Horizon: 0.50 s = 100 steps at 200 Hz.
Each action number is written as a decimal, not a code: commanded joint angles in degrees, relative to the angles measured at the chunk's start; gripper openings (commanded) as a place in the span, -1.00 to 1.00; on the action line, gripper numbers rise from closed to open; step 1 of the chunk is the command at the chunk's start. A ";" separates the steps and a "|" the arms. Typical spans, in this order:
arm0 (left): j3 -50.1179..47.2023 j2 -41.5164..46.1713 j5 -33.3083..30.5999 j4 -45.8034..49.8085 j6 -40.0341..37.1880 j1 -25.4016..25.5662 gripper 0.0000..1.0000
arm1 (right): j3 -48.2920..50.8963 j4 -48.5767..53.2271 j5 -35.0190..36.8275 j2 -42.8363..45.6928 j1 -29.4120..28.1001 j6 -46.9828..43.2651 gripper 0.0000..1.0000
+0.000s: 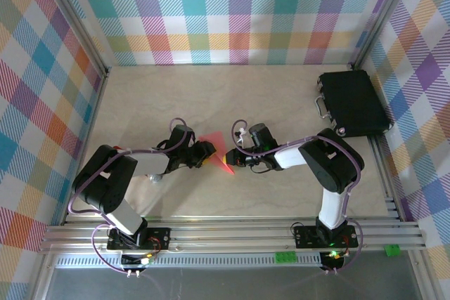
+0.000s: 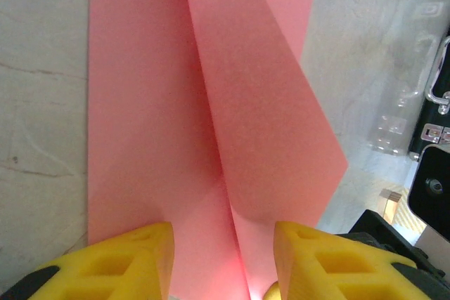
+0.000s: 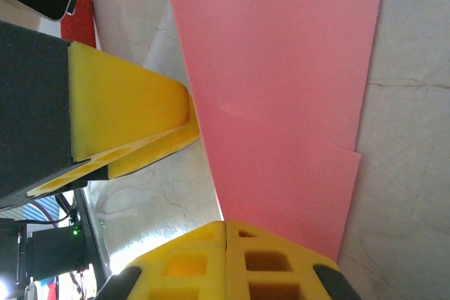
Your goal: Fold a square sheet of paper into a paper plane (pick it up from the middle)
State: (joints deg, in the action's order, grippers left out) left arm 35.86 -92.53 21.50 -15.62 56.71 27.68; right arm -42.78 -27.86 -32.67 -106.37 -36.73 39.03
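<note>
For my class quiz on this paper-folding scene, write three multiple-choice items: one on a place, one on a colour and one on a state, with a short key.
1. Where on the table is the black case?
A. far right corner
B. between the two arms
C. near left edge

2. What colour is the sheet of paper?
A. white
B. blue
C. salmon-pink

3. What state is the sheet of paper in?
A. flat and uncreased
B. partly folded, with a flap turned over
C. crumpled into a ball

Key:
1 A, as the top view shows it far back on the right.
2 C, as it is pink in every view.
3 B, as the left wrist view shows a crease and a folded flap.
</note>
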 commanded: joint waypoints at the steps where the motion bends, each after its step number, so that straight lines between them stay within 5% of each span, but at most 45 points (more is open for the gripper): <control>1: 1.57 -0.80 0.48 -0.84 -1.86 0.29 -0.14 | 0.85 -2.37 -1.61 0.76 0.34 0.79 -0.93; 74: 3.29 -4.01 -0.62 8.11 -1.70 0.27 -0.10 | 1.02 -1.29 -1.19 1.12 0.34 -0.58 -0.86; 100: 3.63 -4.50 -1.25 11.90 -1.90 0.27 -0.09 | 1.12 1.34 0.72 2.98 0.38 -2.26 -0.63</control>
State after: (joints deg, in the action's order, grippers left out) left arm 39.35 -95.09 21.58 -11.90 55.88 27.66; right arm -42.68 -28.23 -32.77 -106.30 -36.71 38.74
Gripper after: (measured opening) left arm 0.454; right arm 0.129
